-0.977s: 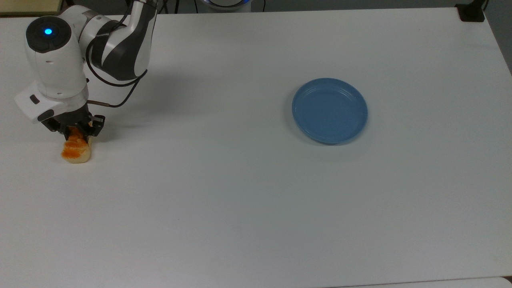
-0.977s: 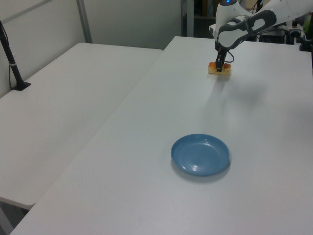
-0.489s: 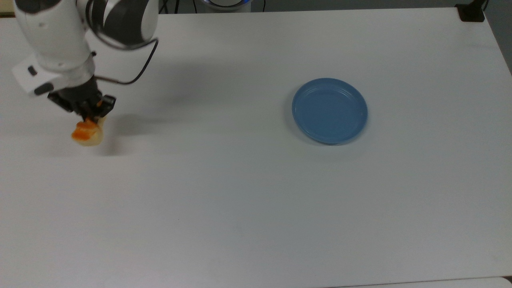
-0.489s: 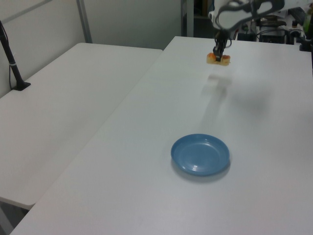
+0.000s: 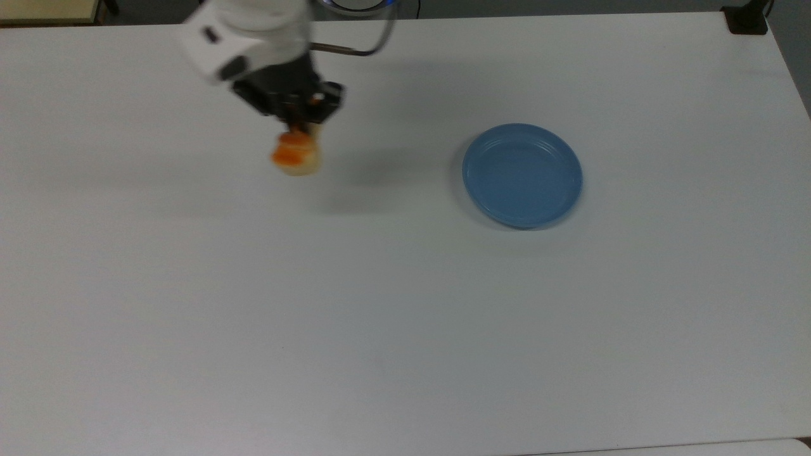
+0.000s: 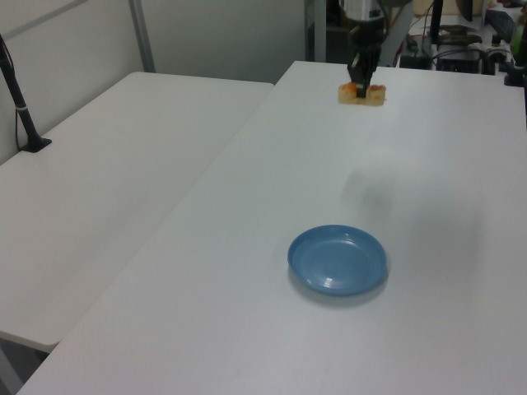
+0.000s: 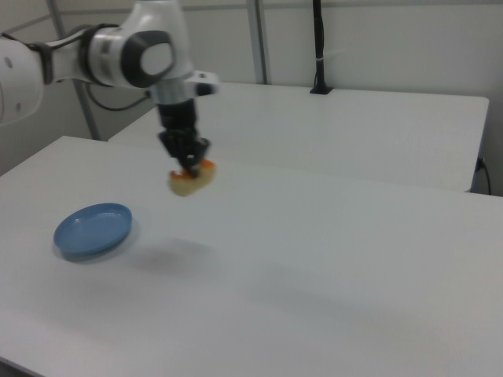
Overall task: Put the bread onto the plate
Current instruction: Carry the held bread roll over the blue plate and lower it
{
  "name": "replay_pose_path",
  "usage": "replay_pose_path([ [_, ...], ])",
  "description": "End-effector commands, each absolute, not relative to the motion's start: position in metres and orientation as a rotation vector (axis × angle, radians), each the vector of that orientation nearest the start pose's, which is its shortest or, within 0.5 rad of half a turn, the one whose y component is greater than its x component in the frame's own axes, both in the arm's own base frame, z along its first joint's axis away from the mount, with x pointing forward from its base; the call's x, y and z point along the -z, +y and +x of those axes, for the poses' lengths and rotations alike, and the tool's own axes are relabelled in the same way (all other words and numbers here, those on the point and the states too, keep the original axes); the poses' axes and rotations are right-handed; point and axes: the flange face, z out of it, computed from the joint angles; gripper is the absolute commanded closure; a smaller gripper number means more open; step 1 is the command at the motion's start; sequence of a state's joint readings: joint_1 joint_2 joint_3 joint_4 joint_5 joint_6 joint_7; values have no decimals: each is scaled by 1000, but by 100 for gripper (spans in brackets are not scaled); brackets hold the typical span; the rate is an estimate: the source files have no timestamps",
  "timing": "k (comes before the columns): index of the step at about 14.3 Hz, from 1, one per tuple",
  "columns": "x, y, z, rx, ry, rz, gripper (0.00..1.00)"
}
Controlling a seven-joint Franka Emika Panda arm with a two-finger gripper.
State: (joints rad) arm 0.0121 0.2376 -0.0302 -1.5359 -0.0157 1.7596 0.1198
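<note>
**Swinging the bread across toward the plate**

Carrying the load high now, the gripper has the bread clamped across its middle between its jaws, the bun hanging below them and clear of the table, its shadow cast well underneath. A second ago the bun sat on the table at the top view's far left; since then it has been lifted and swept a long way toward the top view's right. The plate waits bare, off to the top view's right of the jaws, with a good stretch of table between. Pickup looks done; what remains, I'd say, is finishing the crossing, lowering and letting go.
</note>
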Motion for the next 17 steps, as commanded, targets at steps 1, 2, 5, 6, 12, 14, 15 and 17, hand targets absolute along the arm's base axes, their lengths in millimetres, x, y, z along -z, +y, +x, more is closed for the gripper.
replay_pose_path([
  [1,-496,90,624,-81,326,-3140,87],
  [2,-494,113,621,-83,309,-3138,87],
  [5,-489,175,608,-96,247,-3134,87],
  [6,-485,192,604,-103,233,-3137,87],
  [12,-414,287,591,-40,139,-3180,87],
  [14,-391,302,584,2,128,-3176,87],
  [15,-379,305,584,-4,143,-3176,87],
  [17,-369,306,587,-8,148,-3179,87],
])
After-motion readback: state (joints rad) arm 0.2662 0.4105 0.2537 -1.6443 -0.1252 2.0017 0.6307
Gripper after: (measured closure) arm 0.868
